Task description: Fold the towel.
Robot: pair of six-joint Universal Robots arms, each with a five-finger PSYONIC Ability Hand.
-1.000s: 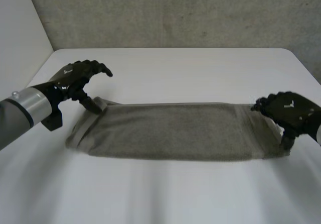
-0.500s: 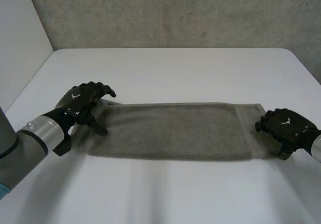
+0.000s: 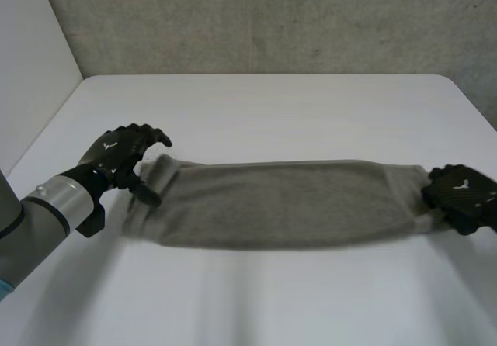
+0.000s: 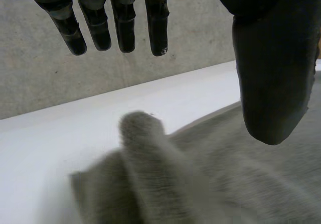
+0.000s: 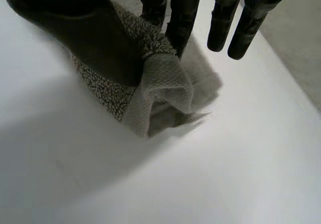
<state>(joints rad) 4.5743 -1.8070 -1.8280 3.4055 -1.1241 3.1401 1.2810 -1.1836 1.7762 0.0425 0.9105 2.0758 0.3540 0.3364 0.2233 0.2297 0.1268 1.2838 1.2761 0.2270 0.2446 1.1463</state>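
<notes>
A grey towel (image 3: 279, 202), folded into a long strip, lies across the white table (image 3: 272, 105). My right hand (image 3: 462, 195) is at the strip's right end. In the right wrist view its thumb (image 5: 85, 28) and fingers pinch a bunched fold of the towel (image 5: 160, 78). My left hand (image 3: 116, 153) hovers at the left end with curved, open fingers, its thumb just over the rumpled edge. In the left wrist view the left hand (image 4: 271, 73) holds nothing, and a raised wrinkle of the towel (image 4: 150, 153) sits below its fingertips.
A concrete wall (image 3: 272, 20) runs behind the table's far edge. A white side wall (image 3: 31, 59) stands at the left. Bare tabletop lies in front of and behind the towel.
My right hand has closed on the towel's right end and drawn it to the right. The left end has slid and bunched. My left hand shifted slightly left, still open.
</notes>
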